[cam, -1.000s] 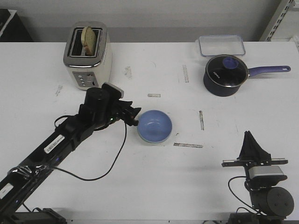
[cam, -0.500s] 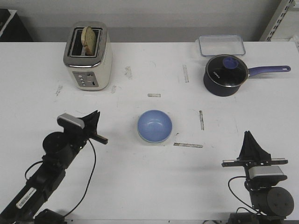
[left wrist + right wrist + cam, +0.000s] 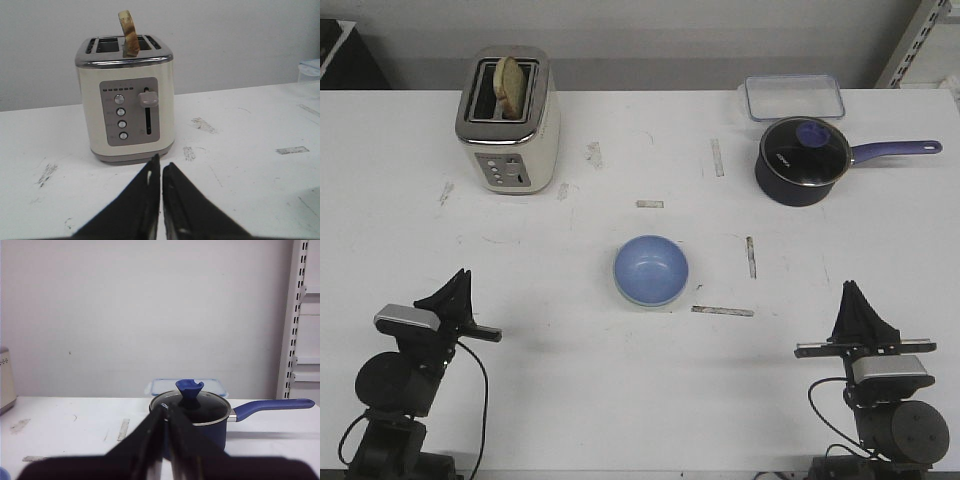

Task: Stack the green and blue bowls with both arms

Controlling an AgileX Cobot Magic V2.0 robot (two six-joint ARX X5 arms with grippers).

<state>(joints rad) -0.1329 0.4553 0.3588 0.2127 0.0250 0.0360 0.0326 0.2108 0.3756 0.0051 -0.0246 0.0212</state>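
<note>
Counting across the white table [image 3: 620, 400], we found one blue bowl [image 3: 651, 268] near its centre, nested in a pale green bowl [image 3: 642, 304] of which only a thin rim showed beneath it, so two bowls sat as a single stack. We had two arms, both folded low at the near edge and well apart from the stack. Our left gripper [image 3: 453, 285] sat at the near left with its two black fingers [image 3: 145, 200] pressed together and nothing between them, as the left wrist view showed. Our right gripper [image 3: 855, 293] sat at the near right, its fingers [image 3: 150, 440] likewise together and empty. Beyond the stack we counted one cream toaster [image 3: 507, 120] at the far left, holding one slice of bread [image 3: 509, 83] that stood up from a slot. At the far right stood one dark blue saucepan [image 3: 803, 160] with a glass lid and a long handle, and just behind it one clear plastic container [image 3: 794, 97]. Several short strips of tape [image 3: 722, 311] lay scattered on the table.
</note>
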